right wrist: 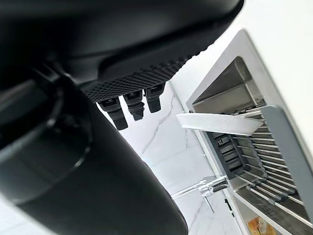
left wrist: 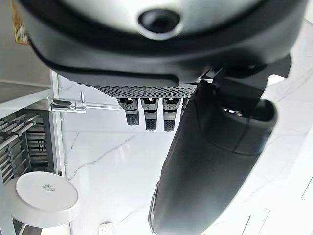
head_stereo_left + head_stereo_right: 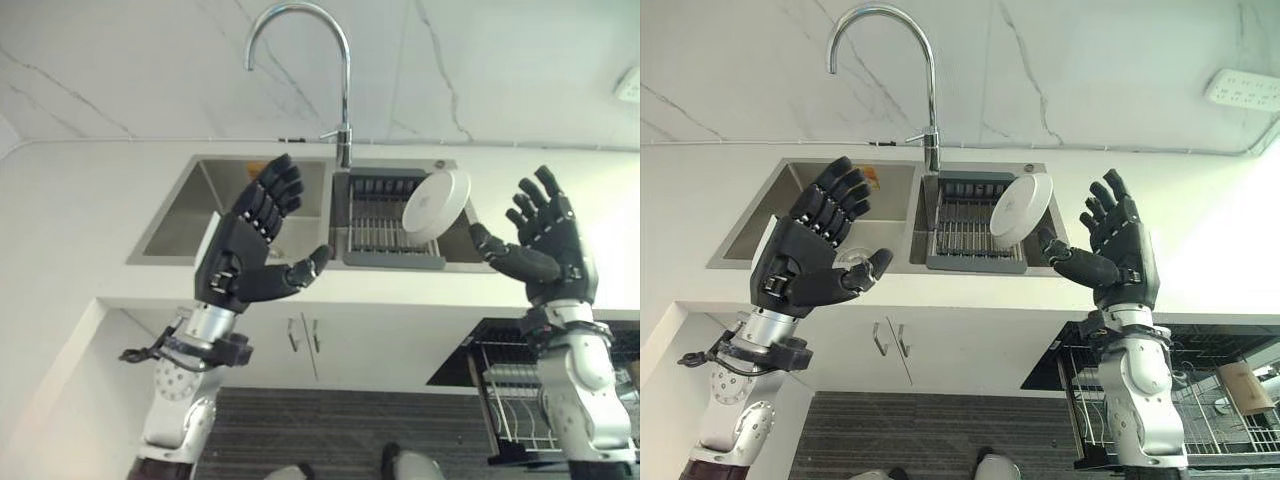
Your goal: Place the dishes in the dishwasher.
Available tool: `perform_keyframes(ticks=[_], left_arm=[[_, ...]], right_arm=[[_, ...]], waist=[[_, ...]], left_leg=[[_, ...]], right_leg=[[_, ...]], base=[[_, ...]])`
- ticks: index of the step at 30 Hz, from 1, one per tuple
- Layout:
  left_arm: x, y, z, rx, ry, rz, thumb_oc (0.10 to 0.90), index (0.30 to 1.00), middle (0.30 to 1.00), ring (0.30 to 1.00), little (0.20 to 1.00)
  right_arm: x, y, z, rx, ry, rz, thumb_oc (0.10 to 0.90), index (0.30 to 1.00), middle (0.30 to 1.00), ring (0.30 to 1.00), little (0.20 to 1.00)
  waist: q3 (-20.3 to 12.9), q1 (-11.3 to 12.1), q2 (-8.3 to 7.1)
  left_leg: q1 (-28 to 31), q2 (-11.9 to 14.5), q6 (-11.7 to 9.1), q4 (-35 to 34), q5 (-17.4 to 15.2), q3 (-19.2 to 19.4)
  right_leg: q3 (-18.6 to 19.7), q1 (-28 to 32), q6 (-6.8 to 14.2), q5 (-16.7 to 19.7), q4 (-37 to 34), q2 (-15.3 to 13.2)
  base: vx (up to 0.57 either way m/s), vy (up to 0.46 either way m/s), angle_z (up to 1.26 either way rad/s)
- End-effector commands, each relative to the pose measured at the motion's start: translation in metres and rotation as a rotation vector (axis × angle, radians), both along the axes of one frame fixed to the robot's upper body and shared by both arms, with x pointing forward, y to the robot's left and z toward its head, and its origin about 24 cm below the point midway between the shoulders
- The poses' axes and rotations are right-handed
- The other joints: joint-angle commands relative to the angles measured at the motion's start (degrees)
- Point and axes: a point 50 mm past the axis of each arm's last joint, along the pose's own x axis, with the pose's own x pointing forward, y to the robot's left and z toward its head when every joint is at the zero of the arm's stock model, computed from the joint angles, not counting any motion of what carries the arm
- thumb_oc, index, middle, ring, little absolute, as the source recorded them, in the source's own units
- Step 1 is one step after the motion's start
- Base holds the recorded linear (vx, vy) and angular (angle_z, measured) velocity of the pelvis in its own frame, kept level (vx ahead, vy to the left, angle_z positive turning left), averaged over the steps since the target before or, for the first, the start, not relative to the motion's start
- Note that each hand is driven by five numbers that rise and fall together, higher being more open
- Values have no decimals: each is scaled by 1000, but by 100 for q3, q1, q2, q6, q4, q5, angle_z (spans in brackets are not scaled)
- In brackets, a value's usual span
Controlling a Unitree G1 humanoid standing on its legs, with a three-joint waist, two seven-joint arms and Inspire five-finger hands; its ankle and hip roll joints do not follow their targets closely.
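Hands, left [image 3: 245, 255] and right [image 3: 548, 245], splay empty beside round glossy white plate [image 3: 436, 206] in slatted grey rack [image 3: 385, 235].

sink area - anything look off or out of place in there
Nothing looks spilled or broken. The one thing that stands out is the white plate: it stands tilted on its edge at the right end of the dish rack in the sink, not flat. Both hands, left hand and right hand, are open and hold nothing.
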Motion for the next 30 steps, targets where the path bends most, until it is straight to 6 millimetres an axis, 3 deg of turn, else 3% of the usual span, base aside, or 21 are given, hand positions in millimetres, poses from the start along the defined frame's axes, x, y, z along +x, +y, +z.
perform_keyframes(ticks=[1, 15, 30], left_arm=[[-2, -10, 38, -10, -214, -48, 800, 900, 900, 900, 900], [7, -16, 36, -3, -190, -59, 800, 900, 900, 900, 900], [15, -19, 40, 5, -174, -73, 800, 900, 900, 900, 900]], right_arm=[[9, -8, 46, 47, -239, -44, 800, 900, 900, 900, 900], [44, -26, 21, 198, 3, -39, 800, 900, 900, 900, 900], [77, -42, 25, 260, 159, 0, 800, 900, 900, 900, 900]], waist=[[-320, 93, 47], [-424, 332, -23], [-484, 510, -29]], left_leg=[[131, 125, -94, -70, -758, -277], [144, 137, -146, -70, -733, -340], [118, 151, -238, -70, -673, -441]], right_leg=[[-90, 379, 608, -666, 52, -226], [-113, 516, 522, -803, 52, -173], [-209, 612, 456, -878, 52, -158]], base=[[0, 0, 0], [19, -7, -1], [1, -1, 0]])
